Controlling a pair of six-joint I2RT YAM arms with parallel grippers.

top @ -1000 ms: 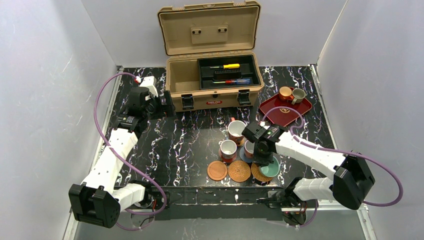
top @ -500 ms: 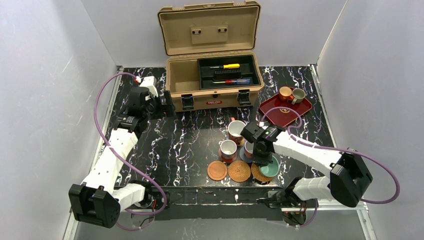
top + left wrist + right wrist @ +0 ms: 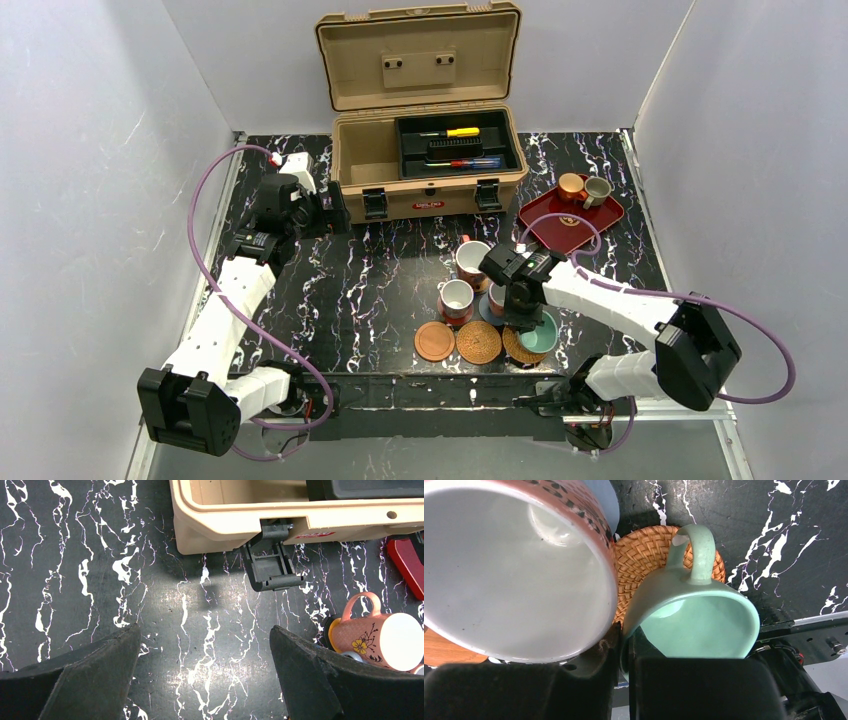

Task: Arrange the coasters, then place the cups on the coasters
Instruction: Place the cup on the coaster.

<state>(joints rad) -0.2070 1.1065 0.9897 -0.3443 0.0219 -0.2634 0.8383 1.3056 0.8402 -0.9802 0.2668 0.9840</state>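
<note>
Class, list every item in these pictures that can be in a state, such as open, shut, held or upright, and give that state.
toolbox, lid open.
toolbox latch, undone, hanging down.
left gripper, open, empty.
right gripper, shut on the rim of the teal cup.
teal cup, held, partly over a woven coaster.
orange cup, upright on red tray.
grey cup, upright on red tray.
</note>
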